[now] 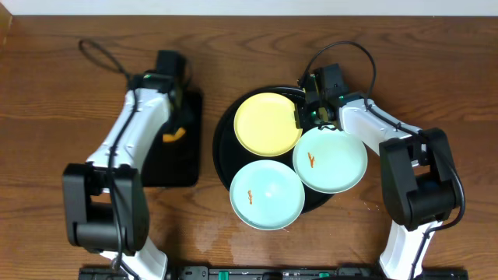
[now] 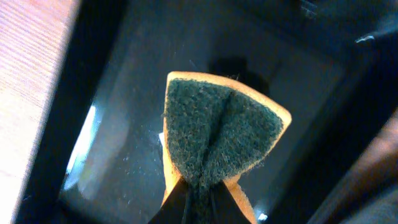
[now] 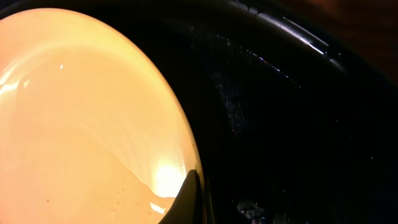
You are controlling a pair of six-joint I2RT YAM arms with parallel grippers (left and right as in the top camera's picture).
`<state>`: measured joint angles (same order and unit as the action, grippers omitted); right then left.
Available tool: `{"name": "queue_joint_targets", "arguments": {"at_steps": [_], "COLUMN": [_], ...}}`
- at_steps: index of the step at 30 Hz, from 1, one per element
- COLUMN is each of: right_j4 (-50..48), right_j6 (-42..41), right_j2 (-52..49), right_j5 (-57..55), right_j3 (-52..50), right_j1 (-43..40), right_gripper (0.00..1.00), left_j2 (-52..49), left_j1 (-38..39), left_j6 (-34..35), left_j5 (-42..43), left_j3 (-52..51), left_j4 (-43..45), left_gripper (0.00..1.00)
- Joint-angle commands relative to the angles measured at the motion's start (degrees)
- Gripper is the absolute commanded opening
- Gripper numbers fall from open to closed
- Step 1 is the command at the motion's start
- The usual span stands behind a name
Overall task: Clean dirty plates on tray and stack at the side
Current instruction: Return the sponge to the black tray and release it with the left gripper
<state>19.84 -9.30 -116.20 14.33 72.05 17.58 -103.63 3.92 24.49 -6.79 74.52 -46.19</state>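
On the round black tray (image 1: pixel 221 145) lie three plates, edges touching: the yellow plate (image 1: pixel 268 123) at the back, the front mint-blue plate (image 1: pixel 267 194) and the right-hand mint-blue plate (image 1: pixel 330 159), each blue one with an orange smear. The right claw (image 1: pixel 300 117) is closed at the yellow plate's right rim. Over the rectangular black tray (image 1: pixel 167 167), the left claw (image 1: pixel 174 128) pinches a folded scouring sponge (image 2: pixel 217 130).

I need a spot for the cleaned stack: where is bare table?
Bare wood: front centre, between the rectangular tray, the round tray and the arm bases; also left of the left arm. Crowded: the round tray, filled by three plates.
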Motion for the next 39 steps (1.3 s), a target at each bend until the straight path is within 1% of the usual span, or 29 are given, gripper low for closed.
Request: {"name": "queue_joint_targets", "arguments": {"at_steps": [1,4,5,6,7,8,10,14,17,19,21,26,32,35,39], "right_j4": [0.1,0.1,0.1,0.2,0.2,0.1,-0.3,0.3,1.4,2.1,2.7,3.9,3.6,3.5,3.5], "right_j6": [1.7,1.7,1.7,1.7,2.3,2.8,3.2,4.3,4.2,4.3,4.5,7.7,10.4,12.4,13.4], "right_j2": [-1.5,-1.5,-1.5,-1.5,-1.5,-1.5,-1.4,-0.3,2.8,6.0,9.2,15.3,18.4,19.9,21.4], "right_j5": [-2.5,-2.5,-2.5,-2.4,-2.4,-2.4,-2.4,-2.7,-6.6,-9.5,-12.7,-18.7,-31.7,-34.5,-42.2], "right_j3": [-0.4,-0.4,-0.4,-0.4,-0.4,-0.4,-0.4,0.3,0.6,0.6,0.6,0.6,0.6,0.6,0.6], "right_j1": [-0.3,-0.3,-0.3,-0.3,-0.3,-0.3,-0.3,-0.3,-0.3,0.1,0.9,4.5,8.8,10.7,13.2], "right_gripper": [0.01,0.01,0.01,0.01,0.01,0.01,0.01,0.01,0.01,0.01,0.01,0.01,0.01,0.01,0.01], "left_j2": [-0.5,-0.5,-0.5,-0.4,-0.1,0.2,1.2,4.8,9.5,12.8,15.6,19.4,19.4,19.4,19.4], "left_j1": [-2.5,-3.3,-3.3,-3.3,-3.3,-3.3,-3.3,-3.3,-3.3,-3.3,-3.3,-3.3,-3.3,-3.3,-3.3], "left_j6": [-5.7,-8.3,-9.4,-9.9,-10.1,-10.1,-10.1,-10.1,-10.1,-10.1,-10.1,-10.1,-10.1,-10.1,-10.1], "left_j5": [8.9,8.9,8.9,8.9,8.9,8.9,9.0,9.9,10.7,10.7,10.7,10.7,10.7,10.7,10.7], "left_j3": [-4.3,-7.0,-7.1,-7.1,-7.0,-6.9,-5.8,-4.2,-4.2,-4.2,-4.2,-4.2,-4.2,-4.2,-4.2], "left_j4": [2.8,5.4,5.2,5.0,4.8,4.3,2.2,-1.0,-2.1,-2.4,-2.4,-2.4,-2.4,-2.4,-2.4], "left_gripper": [0.08,0.08,0.10,0.15,0.32,0.47,0.56,0.65,0.71,0.73,0.80,0.82,0.84,0.84,0.84]}}
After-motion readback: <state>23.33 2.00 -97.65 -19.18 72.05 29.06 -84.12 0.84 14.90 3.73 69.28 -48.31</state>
